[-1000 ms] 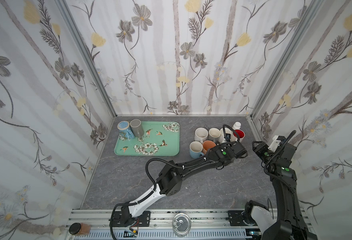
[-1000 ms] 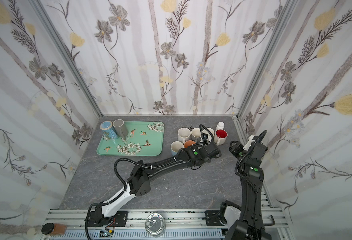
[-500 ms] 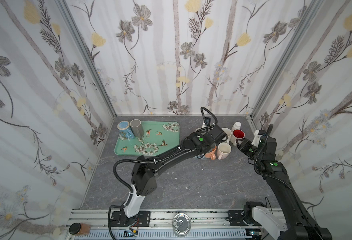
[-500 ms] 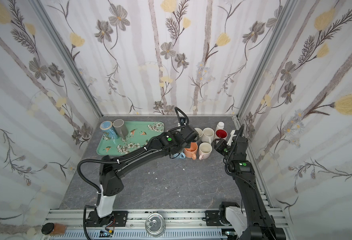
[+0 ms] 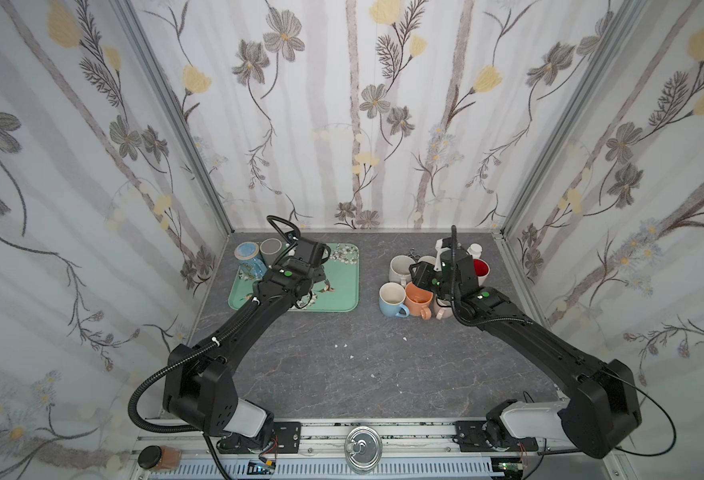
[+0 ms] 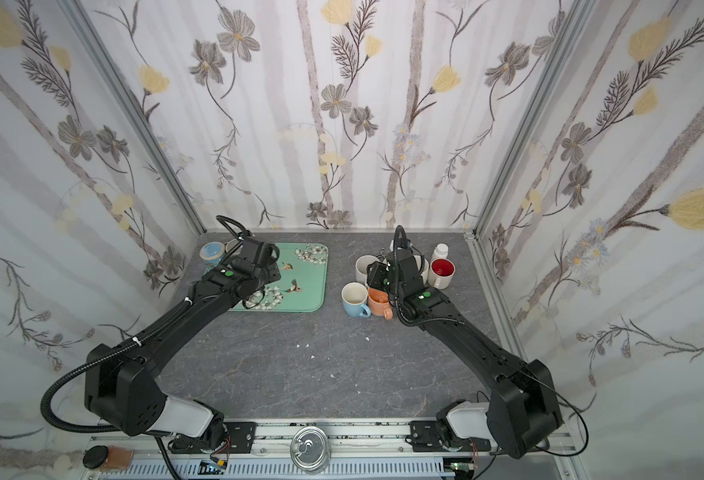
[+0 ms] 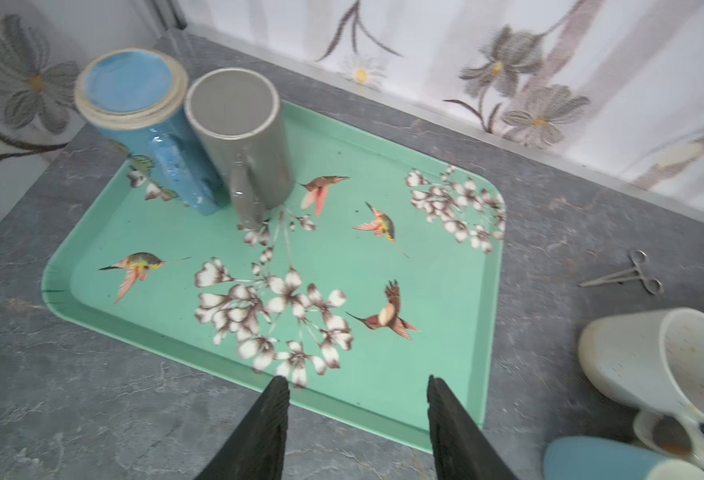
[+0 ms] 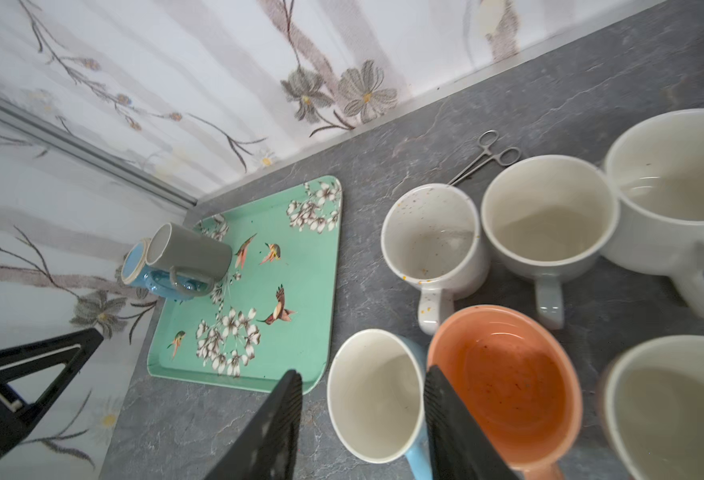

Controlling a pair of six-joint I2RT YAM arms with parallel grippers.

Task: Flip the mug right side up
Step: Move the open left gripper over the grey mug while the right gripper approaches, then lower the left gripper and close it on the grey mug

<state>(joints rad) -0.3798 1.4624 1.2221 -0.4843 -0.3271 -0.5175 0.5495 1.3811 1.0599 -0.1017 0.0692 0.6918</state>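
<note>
Left gripper (image 7: pixel 357 380) hangs over the near edge of the mint-green bird-patterned tray (image 7: pixel 445 332), jaws spread, nothing between them. At the tray's far corner two cups stand bottom up: a glossy blue ceramic mug (image 7: pixel 134 83) and a plain grey ceramic mug (image 7: pixel 238 108). They seem to touch, and I can't tell which one is the target.

That's the first hazard. Close on one, and the gripper likely shoves its neighbour, maybe off the rim onto the dark stone-look surface (image 5: pixel 342 365). The glazed walls look slippery too, so the grip could slide mid-flip and drop the mug on its side. The grey handle faces the gripper and could block a clean pinch.

Across the way the right gripper (image 8: pixel 362 372) is spread too, and empty. Its fingers (image 8: pixel 275 424) line up either side of a light blue mug with a white inside (image 8: pixel 375 415), beside an orange mug (image 8: pixel 504 374). In that crowded cluster of upright cups, one careless dip tips something over.
</note>
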